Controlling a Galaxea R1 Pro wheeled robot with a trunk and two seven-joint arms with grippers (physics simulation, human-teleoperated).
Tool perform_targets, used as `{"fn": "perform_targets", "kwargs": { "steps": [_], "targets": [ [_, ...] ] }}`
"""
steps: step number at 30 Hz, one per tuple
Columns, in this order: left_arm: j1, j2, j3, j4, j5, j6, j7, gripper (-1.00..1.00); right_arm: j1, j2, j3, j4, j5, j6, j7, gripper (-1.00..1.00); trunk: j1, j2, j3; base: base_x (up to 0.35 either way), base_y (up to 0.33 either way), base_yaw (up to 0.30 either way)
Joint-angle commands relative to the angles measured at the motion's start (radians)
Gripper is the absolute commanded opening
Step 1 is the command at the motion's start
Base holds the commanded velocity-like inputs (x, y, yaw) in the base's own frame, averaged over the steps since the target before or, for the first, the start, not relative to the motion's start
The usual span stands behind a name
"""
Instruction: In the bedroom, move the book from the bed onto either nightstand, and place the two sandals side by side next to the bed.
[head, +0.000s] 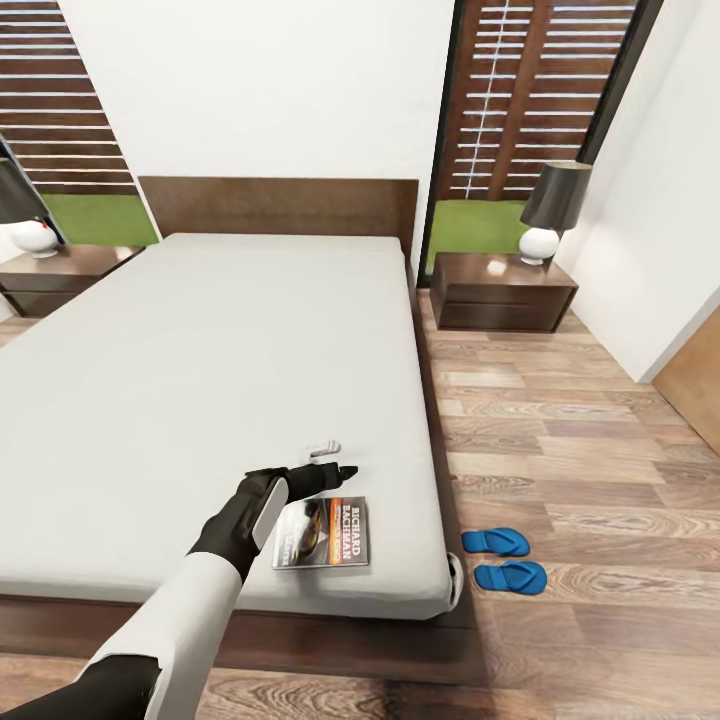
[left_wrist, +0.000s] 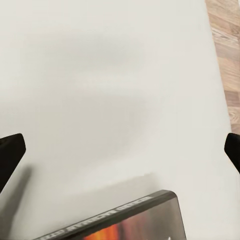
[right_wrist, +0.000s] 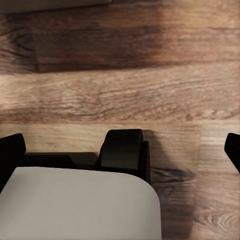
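The book (head: 322, 533) lies flat on the pale grey mattress of the bed (head: 200, 360), near its front right corner. In the left wrist view the book's (left_wrist: 130, 222) dark cover edge with white lettering shows. My left gripper (head: 335, 460) hovers just past the book's far edge, open, with nothing between its fingers; its dark fingertips (left_wrist: 10, 152) stand wide apart over bare mattress. The two blue sandals (head: 495, 541) (head: 511, 577) lie side by side on the wood floor beside the bed's right edge. My right gripper (right_wrist: 120, 150) is open over the floor, holding nothing.
A nightstand (head: 500, 290) with a dark-shaded lamp (head: 553, 210) stands right of the headboard. Another nightstand (head: 60, 275) stands at the left. Open wood floor (head: 580, 450) runs along the bed's right side. The robot's pale base and a black wheel (right_wrist: 122, 152) show below the right gripper.
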Motion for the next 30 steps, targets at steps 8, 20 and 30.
{"fn": "perform_targets", "kwargs": {
  "steps": [8, 20, 30],
  "targets": [
    [0.0, 0.0, 0.002, -0.001, 0.008, 0.008, 0.0, 1.0, -0.001, -0.001, -0.009, 0.003, 0.01, -0.002, 0.002, 1.0, 0.0, 0.0, -0.001, 0.0, 0.0, 0.0],
    [-0.001, 0.0, 0.002, -0.001, 0.008, 0.008, 0.0, 1.0, -0.001, -0.001, -0.009, 0.003, 0.01, -0.002, 0.002, 1.0, 0.034, -0.063, -0.029, 0.0, 0.0, 0.0],
    [0.0, 0.0, 0.002, -0.001, 0.008, 0.008, 0.0, 1.0, -0.001, -0.001, -0.009, 0.003, 0.01, -0.002, 0.002, 1.0, 0.042, -0.077, -0.035, 0.0, 0.0, 0.0]
  ]
}}
